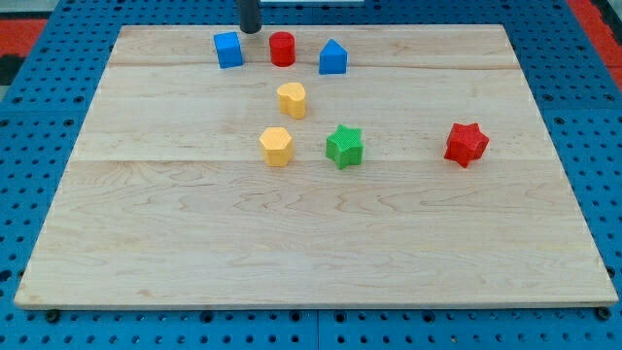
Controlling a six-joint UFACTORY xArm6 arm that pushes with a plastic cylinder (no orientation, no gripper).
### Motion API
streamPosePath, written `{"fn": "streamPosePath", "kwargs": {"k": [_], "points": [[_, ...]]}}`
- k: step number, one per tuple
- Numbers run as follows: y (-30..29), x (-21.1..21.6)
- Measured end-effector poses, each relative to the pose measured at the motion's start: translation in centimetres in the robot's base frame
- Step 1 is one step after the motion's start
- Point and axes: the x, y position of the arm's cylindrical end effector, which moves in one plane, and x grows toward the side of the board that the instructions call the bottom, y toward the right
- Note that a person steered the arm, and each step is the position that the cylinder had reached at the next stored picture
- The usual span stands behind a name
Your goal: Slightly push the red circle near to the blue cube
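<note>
A pale wooden counter (311, 243) lies on a blue pegboard (39, 117), and some red pegboard shows at the far left and far right corners. The wood grain runs from left to right.

The red circle (282, 49) stands near the far edge of the counter. It is a short cylinder, upright, so its axis points straight up and its round flat face looks to the ceiling; seen from above it has no long direction. The blue cube (228, 50) is just to its left, in the same far row, with a small strip of bare wood between them, so they do not touch. To the right of the red circle, also a little apart, stands a blue block with a pointed roof shape (332, 57).

My tip (251, 29) comes down at the far edge of the counter, behind the gap between the blue cube and the red circle, a little closer to the cube. It touches no block. The arm carries only this dark rod, so there is no pincer that could be released or clenched.

Nearer to the middle, a yellow heart-like block (292, 99) lies in front of the red circle. Nearer still are a yellow hexagon-like block (276, 146) and, to its right, a green star (344, 146). A red star (466, 144) lies well apart at the right.
</note>
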Motion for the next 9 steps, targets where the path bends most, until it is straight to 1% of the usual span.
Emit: {"fn": "streamPosePath", "kwargs": {"k": [3,4,5,6,7,9], "points": [[1.1,4.3],[-0.9,5.9],[-4.9,4.9],[-5.2,1.7],[-6.3,1.4],[-6.5,1.9]]}}
